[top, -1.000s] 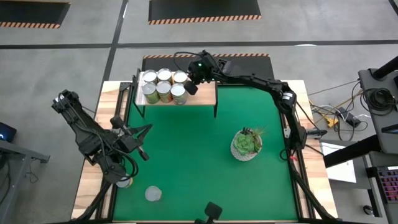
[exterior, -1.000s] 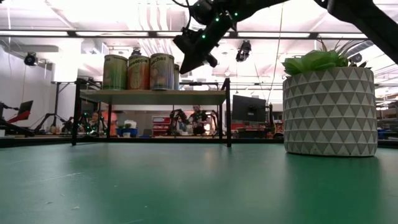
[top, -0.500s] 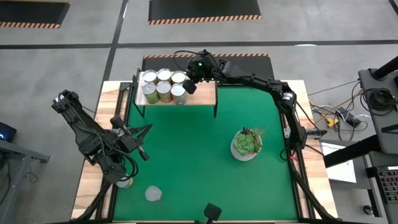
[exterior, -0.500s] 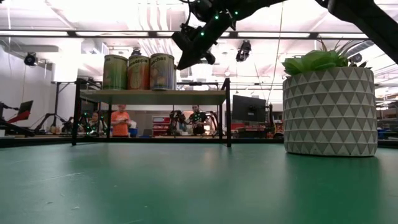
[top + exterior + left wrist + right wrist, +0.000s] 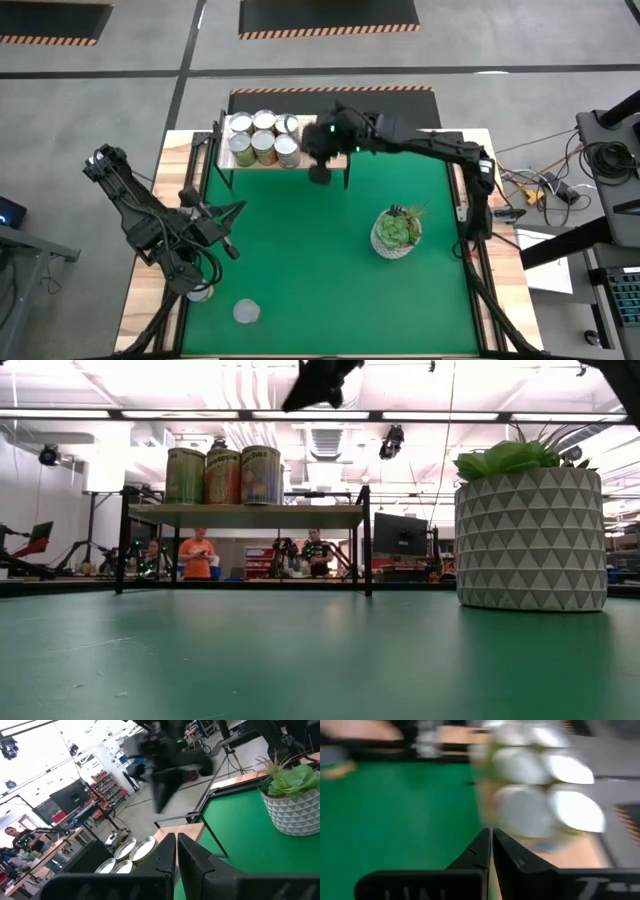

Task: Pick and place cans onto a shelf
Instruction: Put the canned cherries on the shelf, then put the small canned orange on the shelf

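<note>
Six cans (image 5: 262, 138) stand upright in two rows on the left part of the light-wood shelf (image 5: 338, 162), at the far edge of the green mat; the low view shows them (image 5: 222, 475) on the board (image 5: 245, 516). Two more cans stand near the front left: one (image 5: 246, 312) on the mat, one (image 5: 200, 292) beside the left arm. My right gripper (image 5: 319, 172) is shut and empty, high over the shelf's near edge, right of the cans (image 5: 540, 795). My left gripper (image 5: 228, 246) is shut and empty at the mat's left.
A white patterned pot with a green plant (image 5: 396, 232) stands right of the mat's middle, large in the low view (image 5: 530, 535). The mat (image 5: 320, 270) between the shelf and the pot is open. People show in the room beyond the table.
My right gripper has gone from beside the cans on the shelf up and toward the table's near side, out past the shelf's near edge. The far right can on the shelf has shifted slightly left, against the others; the other cans have stayed where they stood.
</note>
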Robot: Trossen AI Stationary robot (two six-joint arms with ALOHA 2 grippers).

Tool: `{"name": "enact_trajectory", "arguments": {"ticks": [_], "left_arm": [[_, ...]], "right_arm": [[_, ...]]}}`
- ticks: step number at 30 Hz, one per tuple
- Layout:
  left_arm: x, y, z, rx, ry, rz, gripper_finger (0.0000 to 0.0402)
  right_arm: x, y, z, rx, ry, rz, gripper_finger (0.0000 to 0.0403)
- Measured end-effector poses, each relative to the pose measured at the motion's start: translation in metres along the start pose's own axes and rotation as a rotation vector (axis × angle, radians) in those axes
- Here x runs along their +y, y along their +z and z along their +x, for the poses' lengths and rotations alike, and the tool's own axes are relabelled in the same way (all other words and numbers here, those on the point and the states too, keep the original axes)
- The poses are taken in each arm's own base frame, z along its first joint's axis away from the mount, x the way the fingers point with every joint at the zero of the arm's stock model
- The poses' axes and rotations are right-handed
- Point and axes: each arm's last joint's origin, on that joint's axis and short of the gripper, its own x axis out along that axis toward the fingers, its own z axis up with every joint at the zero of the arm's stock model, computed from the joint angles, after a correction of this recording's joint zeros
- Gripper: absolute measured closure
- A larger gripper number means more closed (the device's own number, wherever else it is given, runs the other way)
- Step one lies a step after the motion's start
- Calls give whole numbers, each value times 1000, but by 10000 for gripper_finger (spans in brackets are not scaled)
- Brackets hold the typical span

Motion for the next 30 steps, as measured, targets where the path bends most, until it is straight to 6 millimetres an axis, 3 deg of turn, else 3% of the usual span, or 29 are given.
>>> {"name": "enact_trajectory", "arguments": {"ticks": [5, 9, 13, 24, 30], "left_arm": [[0, 0, 0, 0, 0, -1, 402], [0, 0, 0, 0, 0, -2, 402], [0, 0, 0, 1, -2, -2, 402], [0, 0, 0, 1, -3, -1, 402], [0, 0, 0, 1, -2, 2, 402]], "right_arm": [[34, -18, 26, 51, 165, -91, 394], [40, -33, 51, 24, 158, -119, 394], [32, -41, 63, -15, 92, -133, 394], [-3, -48, 70, -86, 0, -141, 394], [-11, -49, 70, -103, -23, -134, 394]]}}
